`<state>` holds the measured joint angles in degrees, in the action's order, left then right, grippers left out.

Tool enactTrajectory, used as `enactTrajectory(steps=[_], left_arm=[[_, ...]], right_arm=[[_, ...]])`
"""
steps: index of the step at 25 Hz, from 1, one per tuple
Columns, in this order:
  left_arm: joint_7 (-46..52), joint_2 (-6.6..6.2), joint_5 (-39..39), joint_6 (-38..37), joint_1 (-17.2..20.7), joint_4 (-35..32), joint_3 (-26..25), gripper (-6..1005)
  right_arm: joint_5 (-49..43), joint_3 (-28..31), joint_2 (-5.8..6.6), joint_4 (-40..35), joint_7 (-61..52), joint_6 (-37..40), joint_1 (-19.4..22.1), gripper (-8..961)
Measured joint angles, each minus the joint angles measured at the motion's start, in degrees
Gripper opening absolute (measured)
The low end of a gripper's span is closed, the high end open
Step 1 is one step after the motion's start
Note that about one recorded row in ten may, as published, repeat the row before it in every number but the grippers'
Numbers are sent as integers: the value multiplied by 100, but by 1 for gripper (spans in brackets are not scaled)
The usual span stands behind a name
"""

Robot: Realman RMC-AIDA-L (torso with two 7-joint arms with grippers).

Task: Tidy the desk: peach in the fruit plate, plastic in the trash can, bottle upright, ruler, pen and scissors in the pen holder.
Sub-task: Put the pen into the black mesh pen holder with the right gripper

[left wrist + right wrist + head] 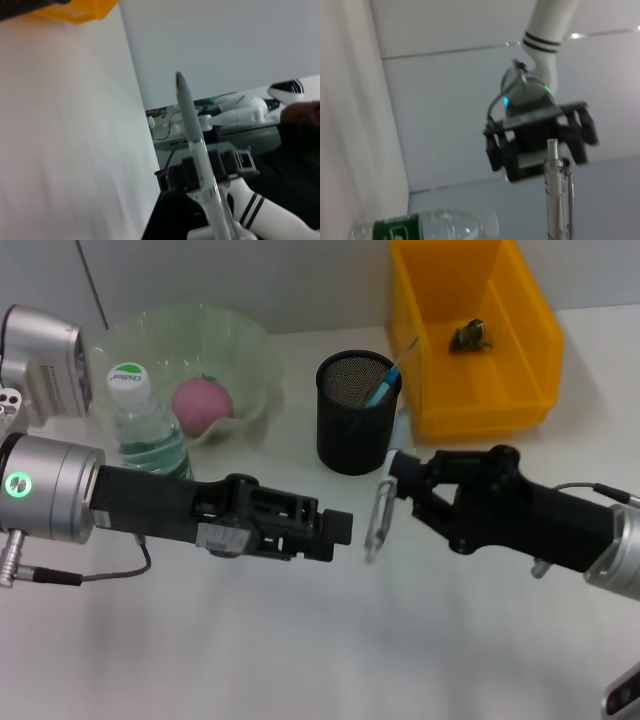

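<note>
Head view, both arms meeting over the white counter point(300, 660). The right gripper point(395, 485) holds a clear pen point(378, 520) near its middle; the pen is held nearly level, just in front of the black mesh pen holder point(357, 410). The right jaws are closed on the pen. The left gripper point(335, 528) points toward the pen from the other side, close to it but apparently not touching; whether its jaws are wide or narrow cannot be told from any view.

State of the task, as judged: the peach point(202, 403) already lies in the green fruit plate point(250, 350), the water bottle point(145, 425) stands upright beside it, and a crumpled piece of plastic point(470, 335) lies in the yellow bin point(530, 350). A blue-tipped item point(380, 390) already stands in the holder. The pen remains to be placed.

For a clean insertion, the right arm should turn the pen upright and lift it until its lower tip clears the holder's rim, centre it over the open mouth away from the item inside, keep it vertical, lower it, and only then release. The left arm should stay clear to avoid knocking the pen.
</note>
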<state>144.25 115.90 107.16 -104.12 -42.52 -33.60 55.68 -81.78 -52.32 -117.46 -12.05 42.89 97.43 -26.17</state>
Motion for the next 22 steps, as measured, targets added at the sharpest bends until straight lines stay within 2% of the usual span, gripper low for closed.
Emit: enactTrajectory(steps=[2,5,6,8,11,14,16,17,22], left_arm=[[-168,-1,0,6,21,-45,0,524],[-935,20,-19,46,144,-259,-29,529],[-1171,39,-29,48,189,-291,-61,530],[-1653,93,-36,41,266,-329,-161,533],[-2886,231,-56,-27,445,-380,-332,538],[-3454,262,-109,28,546,-375,-340,542],[-4189,270,-360,199,696,-298,-316,545],[-4601,271,-525,298,792,-243,-298,547],[-5097,272,-730,366,900,-146,-288,728]], right_arm=[[9,137,4,-29,-281,49,41,163],[19,420,29,-65,-973,201,73,168],[21,616,41,-155,-1582,290,96,170],[22,714,42,-212,-1944,326,108,174],[23,1177,43,-340,-3303,378,90,180],[23,1389,35,-347,-3894,365,24,185],[26,1530,-13,-351,-4607,227,-106,189],[31,1571,-98,-356,-4922,32,-210,191],[38,1580,-188,-235,-5078,-334,-417,200]])
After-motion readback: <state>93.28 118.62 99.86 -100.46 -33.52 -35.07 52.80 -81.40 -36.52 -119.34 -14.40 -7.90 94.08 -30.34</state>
